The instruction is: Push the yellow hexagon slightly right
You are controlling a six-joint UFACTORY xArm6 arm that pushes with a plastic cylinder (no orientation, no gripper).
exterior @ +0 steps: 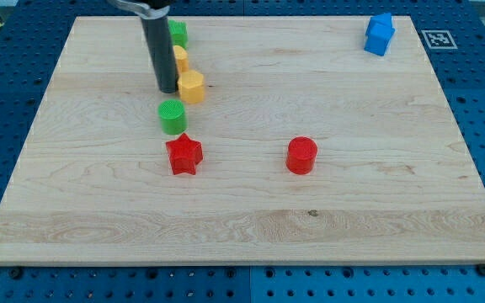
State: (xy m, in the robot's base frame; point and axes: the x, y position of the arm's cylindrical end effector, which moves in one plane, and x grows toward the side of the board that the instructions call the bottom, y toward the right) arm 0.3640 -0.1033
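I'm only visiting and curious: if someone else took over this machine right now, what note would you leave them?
My tip sits just on the view's left of the yellow hexagon, close against it or touching.
Another yellow block and a green block lie above; a green cylinder and red star below.
Done: lined up.
Left: the slight push right.

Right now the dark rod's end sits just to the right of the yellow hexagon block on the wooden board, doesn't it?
Not quite. In the camera view, my tip sits just to the left of the yellow hexagon block, close against its side, not to its right. They are on the wooden board, as you said.
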